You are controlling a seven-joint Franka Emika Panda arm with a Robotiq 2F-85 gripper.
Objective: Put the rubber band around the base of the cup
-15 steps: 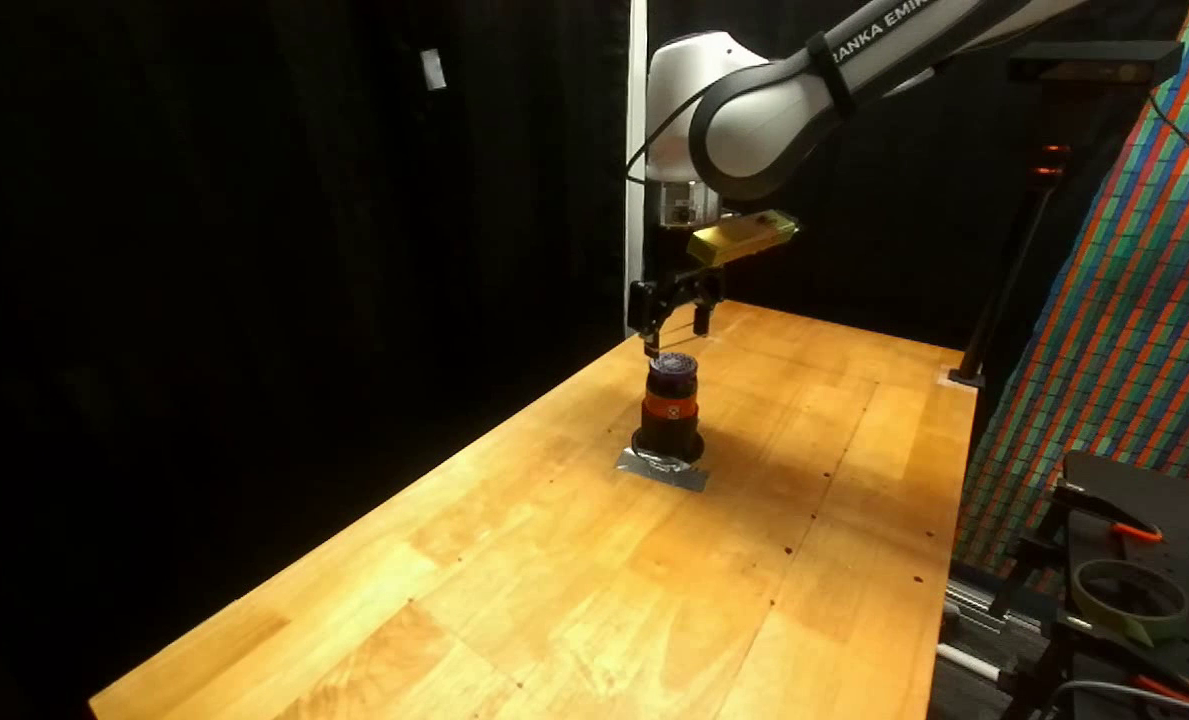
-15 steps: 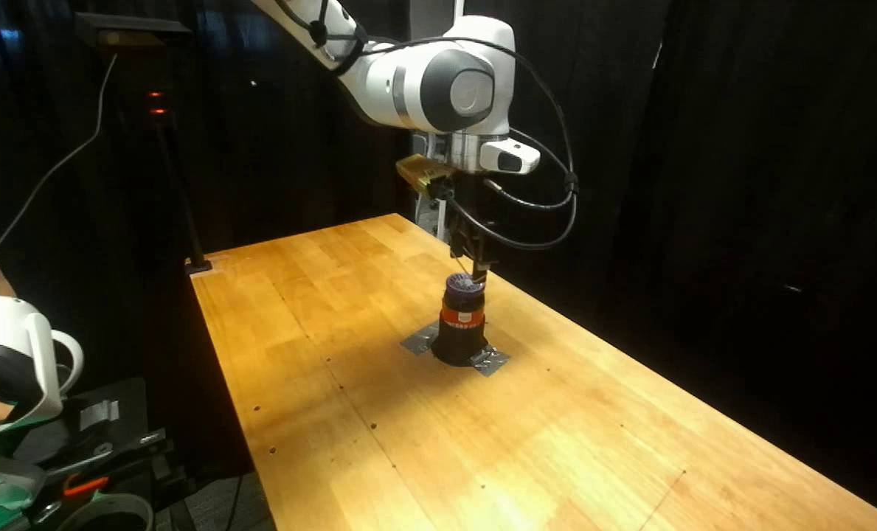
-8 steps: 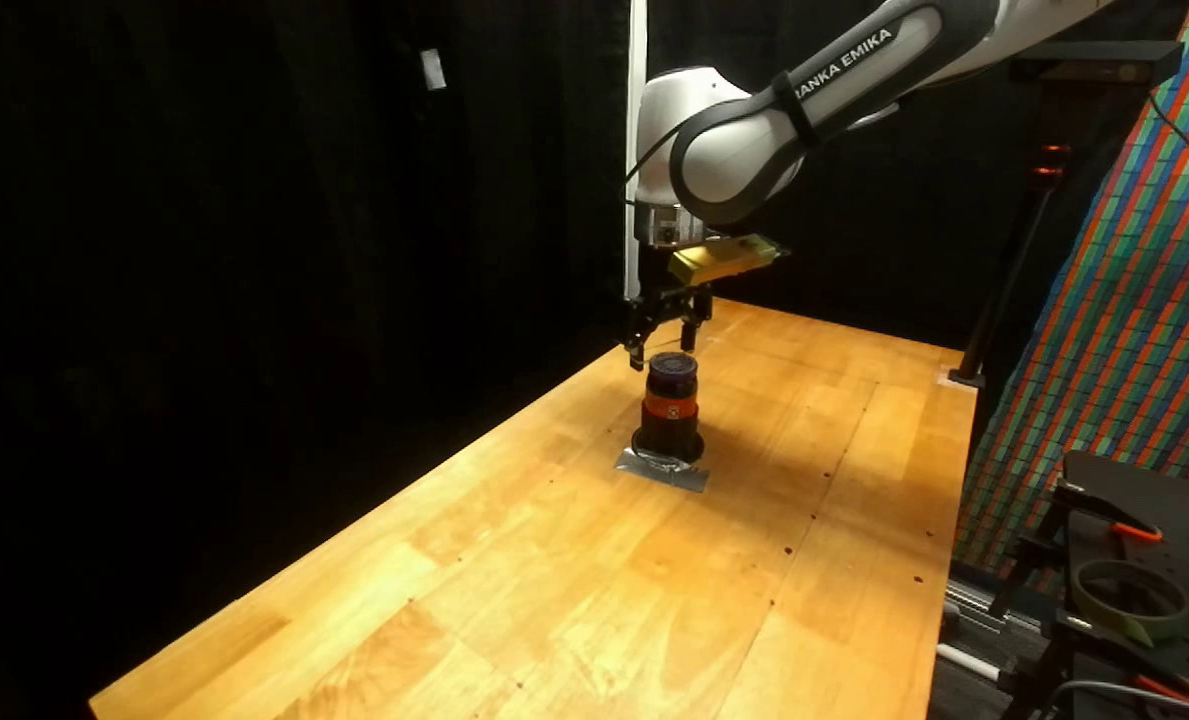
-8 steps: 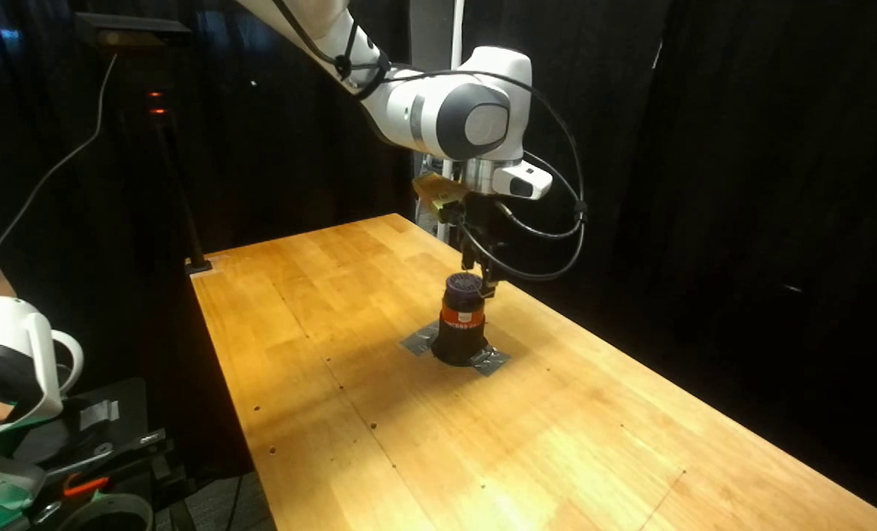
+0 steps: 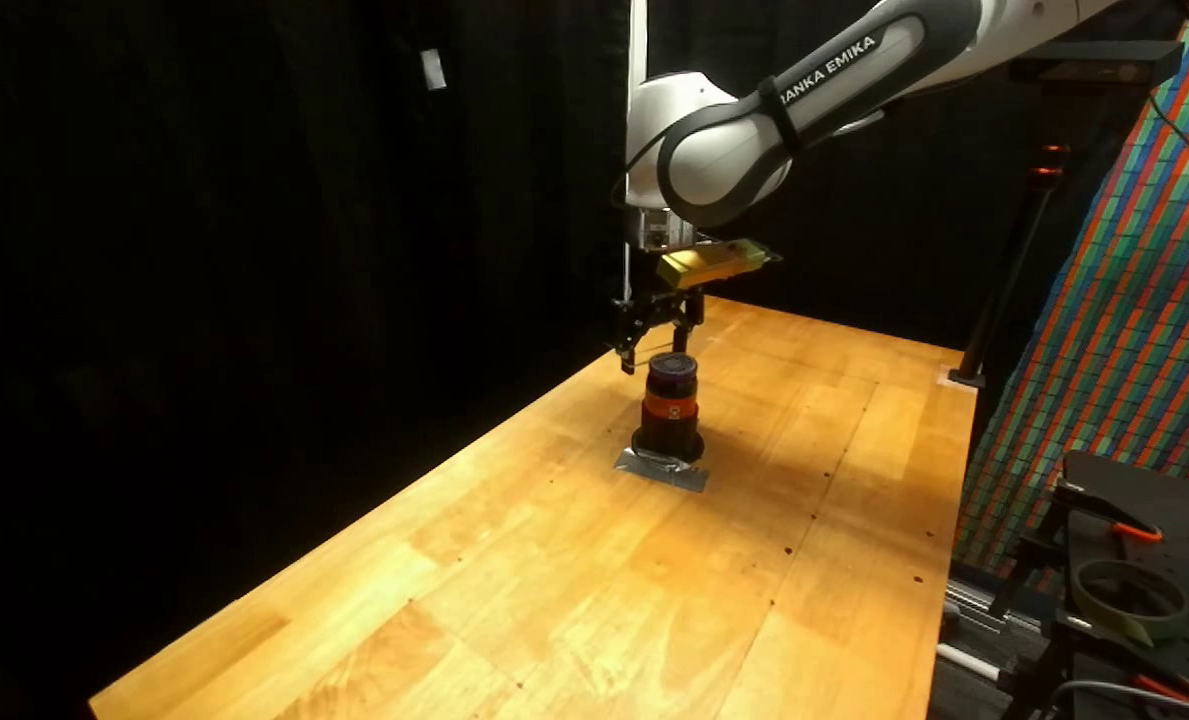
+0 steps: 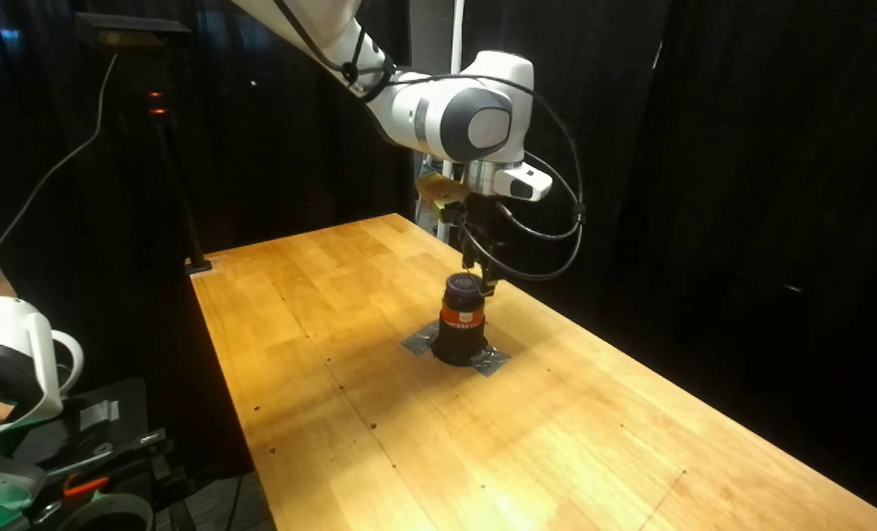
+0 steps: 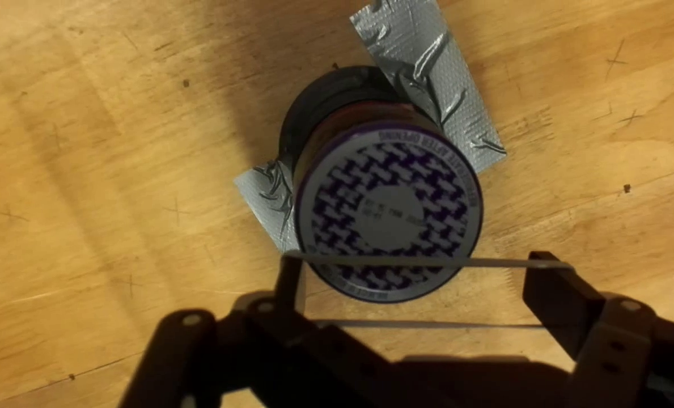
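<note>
The cup [image 5: 671, 408] is a short cylinder with a red-orange band and a dark top, upright in a black base [image 6: 459, 346]. In the wrist view its round purple-and-white patterned lid [image 7: 390, 215] faces up. My gripper [image 7: 419, 260] is open, its two fingers wide apart. It also shows in both exterior views [image 5: 654, 356] [image 6: 479, 276], beside the cup's top. The rubber band [image 7: 501, 263] is stretched around both fingers. One strand crosses in front of the lower part of the lid in the wrist view; the other passes over bare table. Whether the band touches the lid I cannot tell.
Grey tape [image 7: 439, 73] holds the black base to the wooden table [image 5: 604, 600]. It also shows in both exterior views [image 5: 662, 475] [image 6: 491, 361]. The table's edge is well away from the gripper. A dark cart [image 5: 1134, 500] with a tape roll [image 5: 1129, 600] stands beside the table.
My gripper has come down and moved sideways, away from above the cup to beside its top. Most of this happened in the first half second. The cup has not moved.
</note>
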